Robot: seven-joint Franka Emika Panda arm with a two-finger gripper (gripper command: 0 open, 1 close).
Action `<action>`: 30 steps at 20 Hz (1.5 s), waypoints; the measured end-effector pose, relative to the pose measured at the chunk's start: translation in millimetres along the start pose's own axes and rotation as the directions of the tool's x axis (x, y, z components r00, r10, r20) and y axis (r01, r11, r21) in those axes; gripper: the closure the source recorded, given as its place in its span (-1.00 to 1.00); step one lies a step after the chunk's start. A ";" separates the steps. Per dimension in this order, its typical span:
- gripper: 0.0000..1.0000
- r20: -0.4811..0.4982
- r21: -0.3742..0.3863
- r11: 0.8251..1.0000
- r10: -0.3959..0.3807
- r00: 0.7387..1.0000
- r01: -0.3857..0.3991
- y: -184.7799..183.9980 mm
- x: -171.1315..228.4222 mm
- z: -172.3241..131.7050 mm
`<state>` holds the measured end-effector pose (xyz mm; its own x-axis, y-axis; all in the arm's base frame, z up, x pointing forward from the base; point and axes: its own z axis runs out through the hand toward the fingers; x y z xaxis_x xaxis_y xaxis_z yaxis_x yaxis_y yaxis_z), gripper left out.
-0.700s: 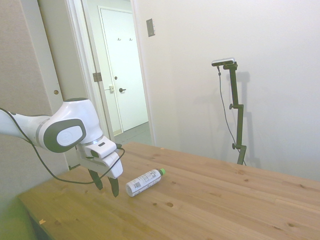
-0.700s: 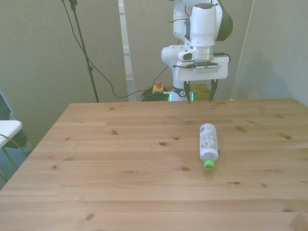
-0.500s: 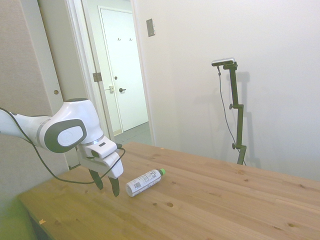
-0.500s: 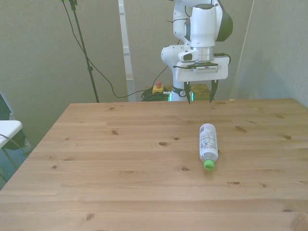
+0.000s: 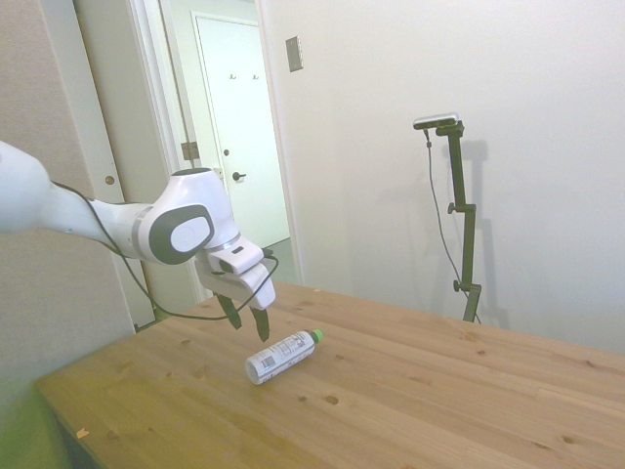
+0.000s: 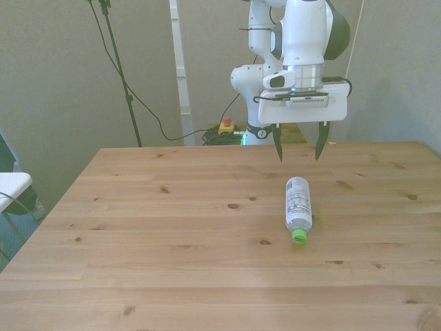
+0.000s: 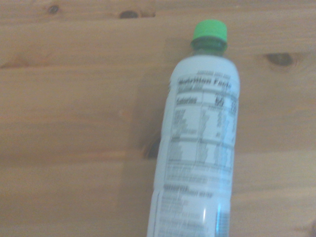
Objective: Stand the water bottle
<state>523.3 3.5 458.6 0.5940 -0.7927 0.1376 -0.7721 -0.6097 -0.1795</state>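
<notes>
**Hidden, cropped and unclear items**

Water bottle (image 7: 197, 148): in the wrist view, the base end is cut off by the frame edge; the label print is blurred, and only the larger heading lines are partly legible. In the front view (image 6: 298, 201) and the side view (image 5: 281, 356) the label text is too small to be read.

Arm (image 5: 59, 200): in the side view, the upper links are cut off at the picture's left edge.

Table (image 6: 172, 276): in the front view, the near edge and the corners are cropped.
</notes>
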 end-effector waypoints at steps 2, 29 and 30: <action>-1.00 -0.013 0.006 0.999 0.034 0.999 -0.034 -8.8 20.3 7.5; 1.00 -0.039 -0.024 0.993 0.114 0.993 -0.115 -90.9 94.3 123.3; 1.00 -0.040 -0.026 0.993 0.117 0.992 -0.118 -89.2 95.9 124.3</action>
<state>677.1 -18.1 366.7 0.4898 -0.8581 0.1542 -0.8426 -0.5113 -0.1689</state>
